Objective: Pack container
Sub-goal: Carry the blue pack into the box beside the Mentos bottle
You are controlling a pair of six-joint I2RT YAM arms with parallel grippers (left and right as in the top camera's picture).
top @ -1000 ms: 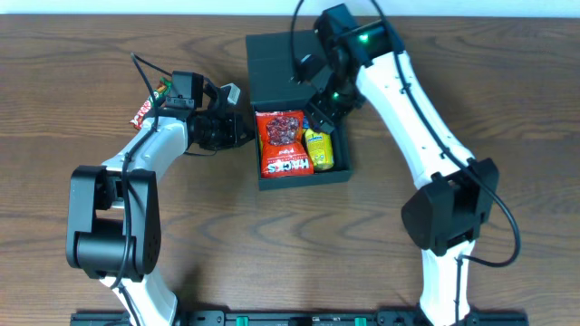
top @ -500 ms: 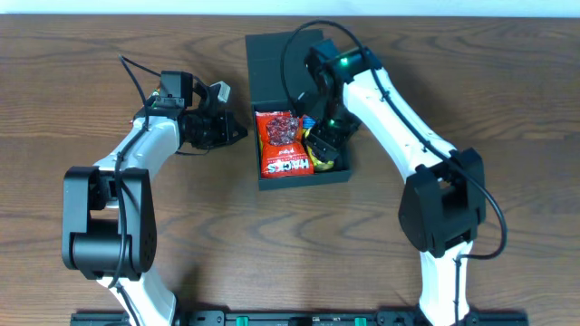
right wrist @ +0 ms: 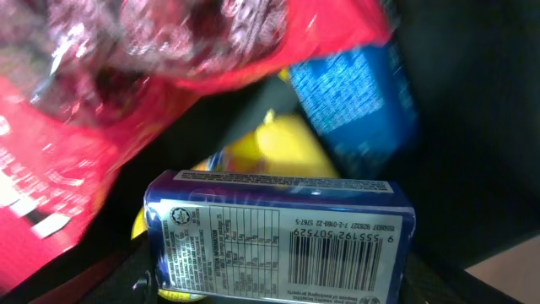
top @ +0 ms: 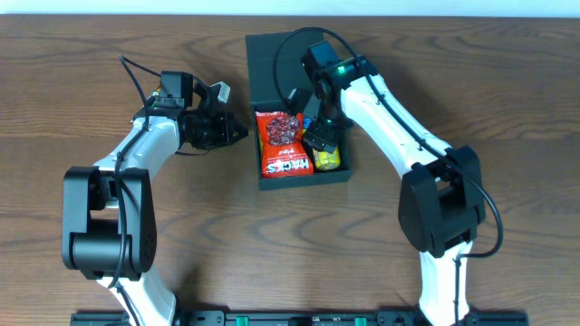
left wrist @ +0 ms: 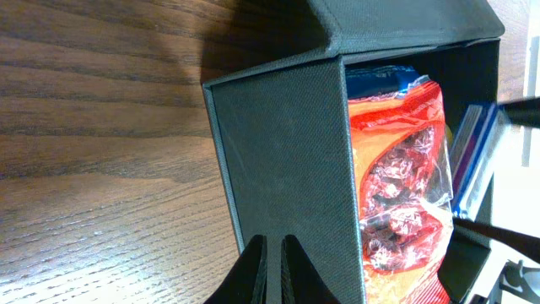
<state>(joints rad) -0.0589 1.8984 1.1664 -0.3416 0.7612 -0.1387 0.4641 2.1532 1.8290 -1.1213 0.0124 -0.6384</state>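
Note:
The dark teal container [top: 304, 177] stands open at mid-table, its lid [top: 275, 56] folded back. Inside lie a red snack packet [top: 282, 143] and a yellow packet [top: 327, 160]. My right gripper [top: 319, 136] hangs over the container's right half, shut on a blue packet [right wrist: 278, 241] with its barcode side up. Below it the right wrist view shows the yellow packet [right wrist: 287, 150], the red packet [right wrist: 93, 101] and another blue packet [right wrist: 363, 93]. My left gripper [left wrist: 272, 268] is shut with nothing in it, its tips at the container's outer left wall [left wrist: 287, 160].
The container rests on a brown wooden table [top: 507, 100]. A sliver of a red wrapper [top: 160, 89] peeks out behind the left arm. Black cables loop over the right arm above the lid.
My right gripper has carried the blue packet down into the container. The left arm shifted slightly up and left early on, then stayed still.

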